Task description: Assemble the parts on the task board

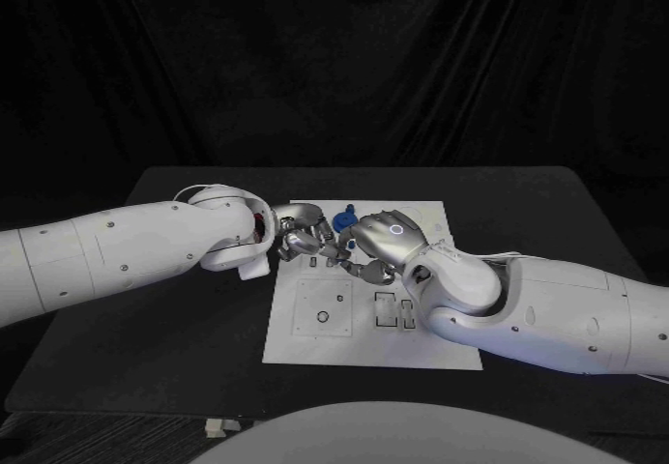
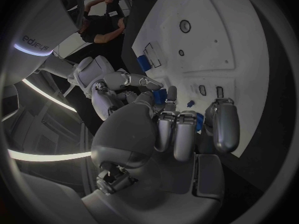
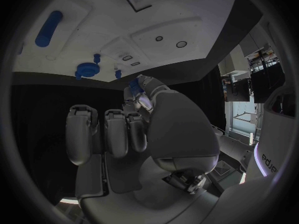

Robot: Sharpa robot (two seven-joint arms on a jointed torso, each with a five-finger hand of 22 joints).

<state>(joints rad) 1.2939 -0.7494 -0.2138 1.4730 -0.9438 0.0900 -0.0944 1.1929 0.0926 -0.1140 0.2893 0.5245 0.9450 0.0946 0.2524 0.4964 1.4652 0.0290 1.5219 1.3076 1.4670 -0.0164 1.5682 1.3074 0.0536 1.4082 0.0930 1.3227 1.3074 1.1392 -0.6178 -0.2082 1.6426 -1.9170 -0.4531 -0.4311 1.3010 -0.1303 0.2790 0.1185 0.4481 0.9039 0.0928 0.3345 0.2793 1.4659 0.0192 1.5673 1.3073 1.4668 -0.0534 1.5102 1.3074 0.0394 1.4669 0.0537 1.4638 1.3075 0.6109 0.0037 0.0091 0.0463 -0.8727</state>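
The white task board [image 1: 365, 333] lies in the middle of the table. Both hands meet over its far end. My right hand [image 1: 379, 242] has its fingers curled, and a small blue part [image 3: 134, 87] sits at its thumb tip. My left hand [image 1: 300, 238] reaches in from the other side with fingers curled [image 2: 176, 129]. One fingertip lies against that blue part [image 2: 161, 95], but whether it grips it is hidden. On the board lie a blue cylinder [image 3: 49, 28], a round blue part [image 3: 86, 68] and a tiny blue part [image 3: 118, 73].
Rectangular and round recesses [image 1: 391, 311] mark the near half of the board. Black table [image 1: 167, 338] shows on both sides of the board, and both white forearms cross it. A dark curtain hangs behind the table.
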